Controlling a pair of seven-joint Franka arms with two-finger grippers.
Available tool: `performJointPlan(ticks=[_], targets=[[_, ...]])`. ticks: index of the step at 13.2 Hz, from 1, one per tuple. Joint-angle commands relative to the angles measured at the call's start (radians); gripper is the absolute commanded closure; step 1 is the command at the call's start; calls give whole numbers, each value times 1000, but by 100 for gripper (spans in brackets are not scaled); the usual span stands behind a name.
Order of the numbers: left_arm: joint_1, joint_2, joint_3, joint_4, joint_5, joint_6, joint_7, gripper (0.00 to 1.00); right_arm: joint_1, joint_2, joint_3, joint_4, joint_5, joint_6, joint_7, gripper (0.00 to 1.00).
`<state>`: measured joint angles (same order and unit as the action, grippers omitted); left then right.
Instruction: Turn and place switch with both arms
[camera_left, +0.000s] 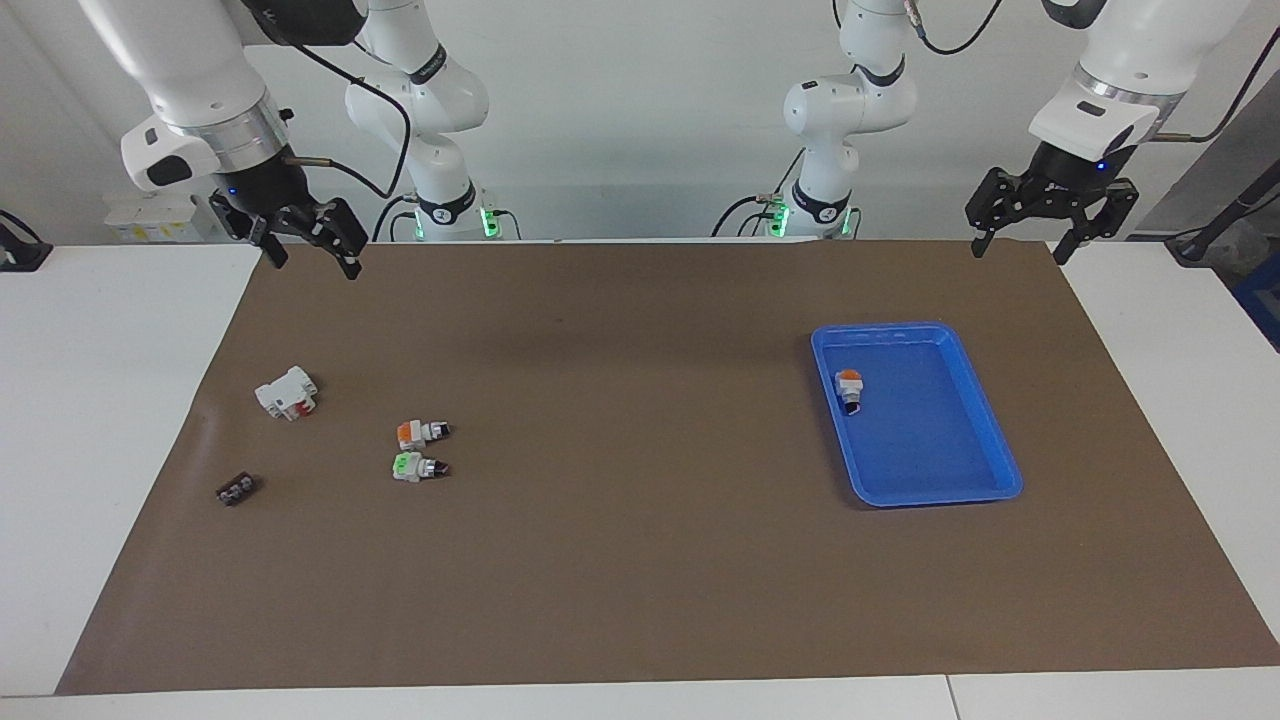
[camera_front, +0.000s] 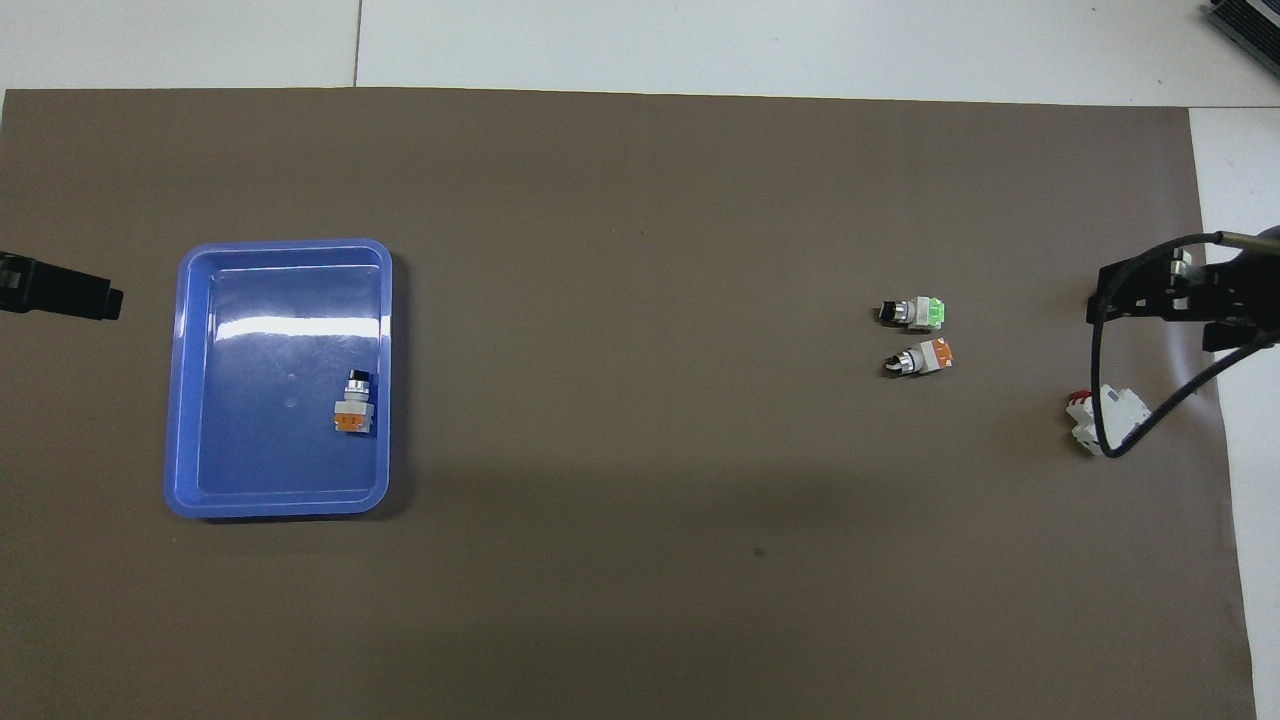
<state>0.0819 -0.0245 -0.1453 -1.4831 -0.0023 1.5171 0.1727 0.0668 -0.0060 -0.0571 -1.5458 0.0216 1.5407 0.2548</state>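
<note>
The switch with the green block (camera_left: 418, 467) lies on its side on the brown mat, toward the right arm's end; it also shows in the overhead view (camera_front: 915, 313). A like switch with an orange block (camera_left: 422, 432) lies beside it, nearer to the robots. A third, orange-faced switch (camera_left: 849, 388) lies in the blue tray (camera_left: 985, 420). My right gripper (camera_left: 312, 258) is open and empty, raised over the mat's right-arm end, apart from the switches. My left gripper (camera_left: 1020, 248) is open and empty, raised over the mat's left-arm end.
A larger white block with a red part (camera_left: 286, 392) lies toward the right arm's end, with a flat black piece (camera_left: 236, 489) farther from the robots. The blue tray (camera_front: 180, 400) sits toward the left arm's end. White table shows around the mat.
</note>
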Motion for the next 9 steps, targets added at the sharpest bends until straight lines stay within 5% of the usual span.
performJointPlan(ticks=[1, 9], targets=[[-61, -34, 22, -26, -4, -26, 4, 0, -10, -5, 7, -5, 15, 15, -23, 0], [-225, -22, 187, 10, -7, -77, 2, 0, -10, -3, 7, -7, 18, 21, -19, 0]])
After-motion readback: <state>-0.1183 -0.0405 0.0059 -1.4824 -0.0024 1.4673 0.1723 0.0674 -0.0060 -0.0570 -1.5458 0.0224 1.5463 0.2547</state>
